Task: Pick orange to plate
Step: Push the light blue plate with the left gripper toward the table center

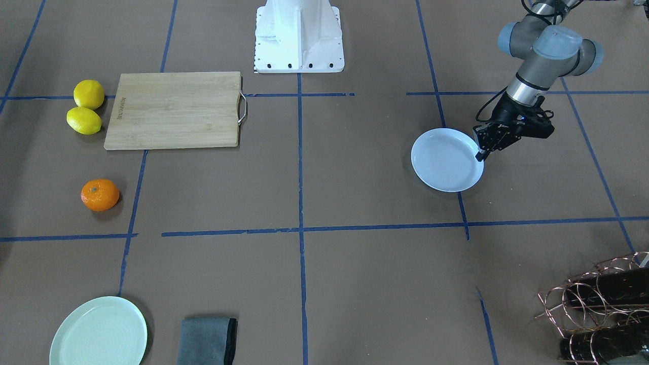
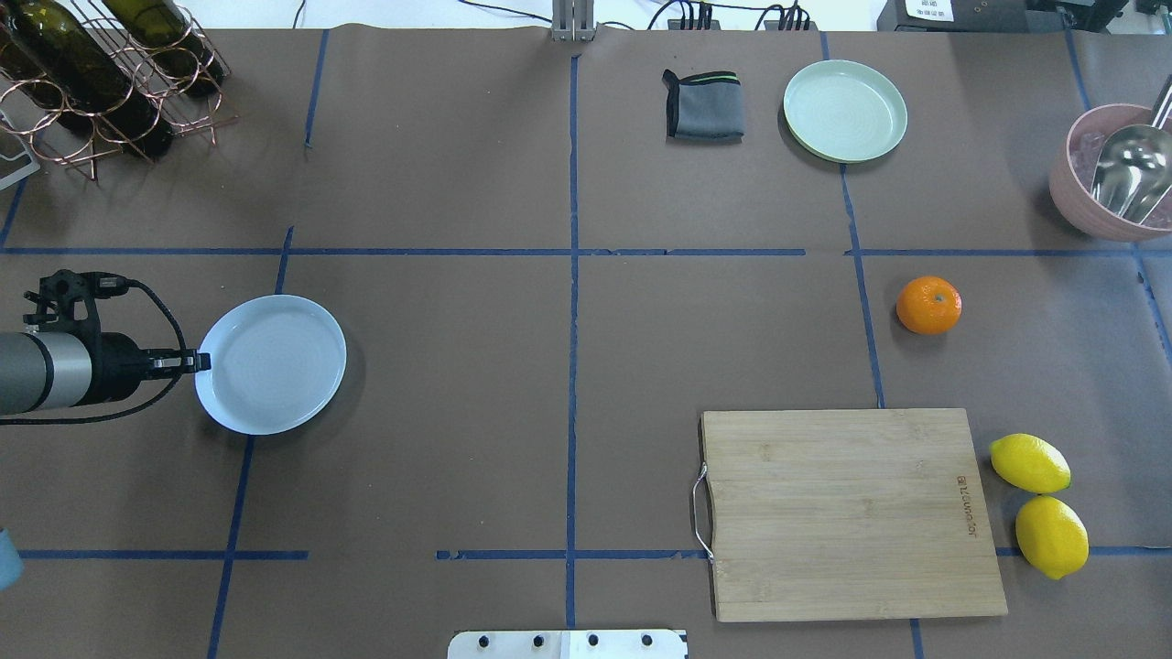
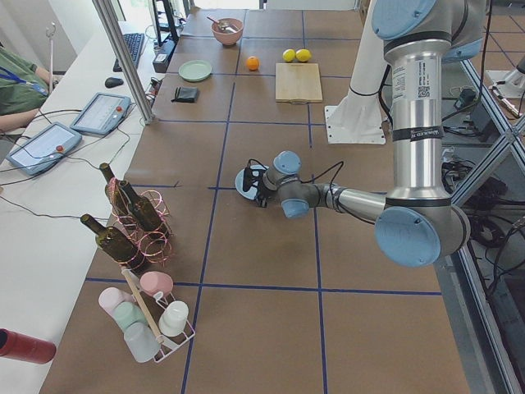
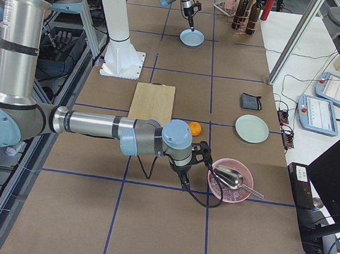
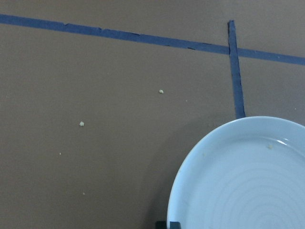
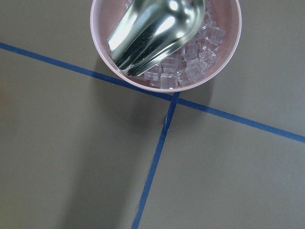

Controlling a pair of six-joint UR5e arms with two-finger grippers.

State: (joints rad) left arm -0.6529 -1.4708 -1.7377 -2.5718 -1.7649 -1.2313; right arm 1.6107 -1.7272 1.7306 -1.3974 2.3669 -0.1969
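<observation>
Brown paper-covered worktop [image 2: 458,366] with a blue tape grid, early in the task. The orange [image 2: 928,305] lies on the worktop on the robot's right side, near a wooden cutting board [image 2: 847,513] and two lemons [image 2: 1030,463], with nothing holding it. The plate [image 2: 271,363] sits well apart on the robot's left side and is bare. The left claw [image 2: 194,362] meets the plate's rim on the side away from the orange, its fingers drawn narrow and apparently pinching that rim. The right claw [image 4: 183,178] hangs over the worktop just beside a pink bowl [image 2: 1085,206] and near the orange. It shows only in a side view, so how far it is open cannot be told.

Judged status: no pick of the orange has been made. Grasping the orange, carrying it across and setting it on the plate are all left to do.

Containers: the pink bowl holds ice cubes [image 6: 190,69] and a metal scoop [image 2: 1131,169]. The mint-green plate [image 2: 844,110] is bare. The wire rack [image 2: 110,110] carries wine bottles.
</observation>
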